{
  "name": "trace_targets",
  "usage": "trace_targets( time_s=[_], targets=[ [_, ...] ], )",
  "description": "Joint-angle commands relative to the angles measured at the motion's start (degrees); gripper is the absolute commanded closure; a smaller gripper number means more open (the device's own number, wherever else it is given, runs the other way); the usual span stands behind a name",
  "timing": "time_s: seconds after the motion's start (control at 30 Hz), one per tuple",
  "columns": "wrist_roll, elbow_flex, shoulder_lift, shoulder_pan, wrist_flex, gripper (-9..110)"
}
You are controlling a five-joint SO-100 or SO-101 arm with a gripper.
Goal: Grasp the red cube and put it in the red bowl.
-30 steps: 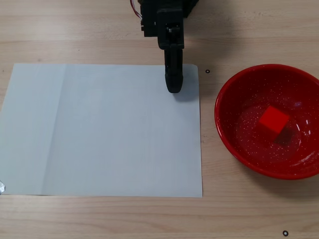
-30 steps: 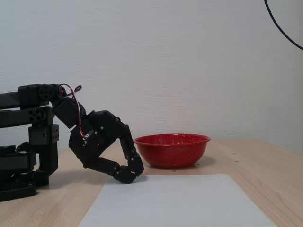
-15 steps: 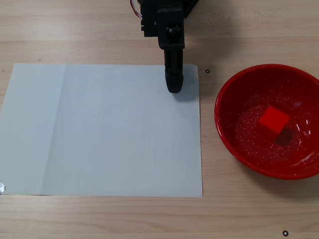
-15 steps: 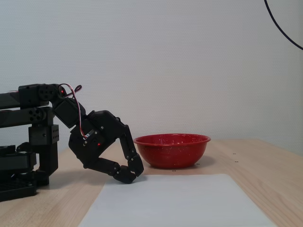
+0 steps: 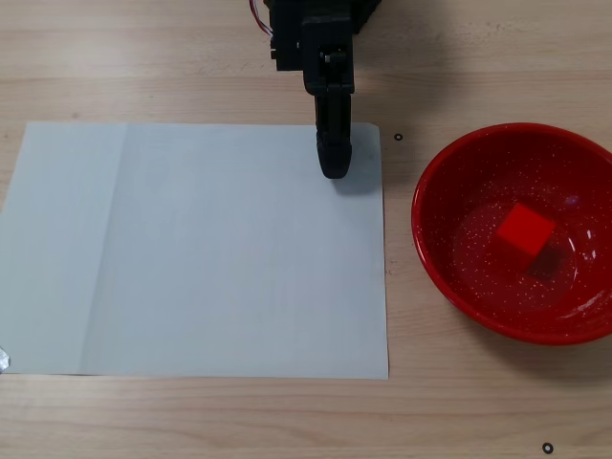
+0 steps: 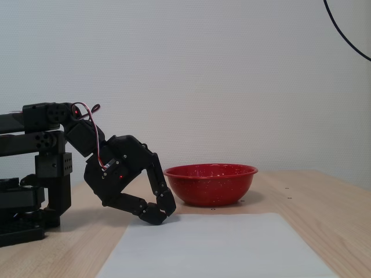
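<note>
The small red cube (image 5: 524, 229) lies inside the red bowl (image 5: 435, 251), right of the paper in a fixed view from above. From the side, in a fixed view, the red bowl (image 6: 211, 184) hides the cube behind its wall. My black gripper (image 5: 334, 168) hangs low over the top right part of the white sheet, well left of the bowl. Its fingers are shut with nothing between them. In the side fixed view the gripper (image 6: 159, 213) rests folded down near the sheet's far edge, close to the bowl's left side.
A white paper sheet (image 5: 191, 249) covers part of the wooden table (image 5: 478, 402). The arm's base (image 6: 26, 191) stands at the left in the side fixed view. A black cable (image 6: 348, 35) arcs across the top right corner against the wall.
</note>
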Motion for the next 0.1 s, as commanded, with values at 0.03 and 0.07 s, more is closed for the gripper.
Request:
trace_targets(
  time_s=[0.03,0.07],
  targets=[
    [0.79,0.26,0.7,0.44,0.7,101],
    [0.79,0.26,0.7,0.44,0.7,101]
  ],
)
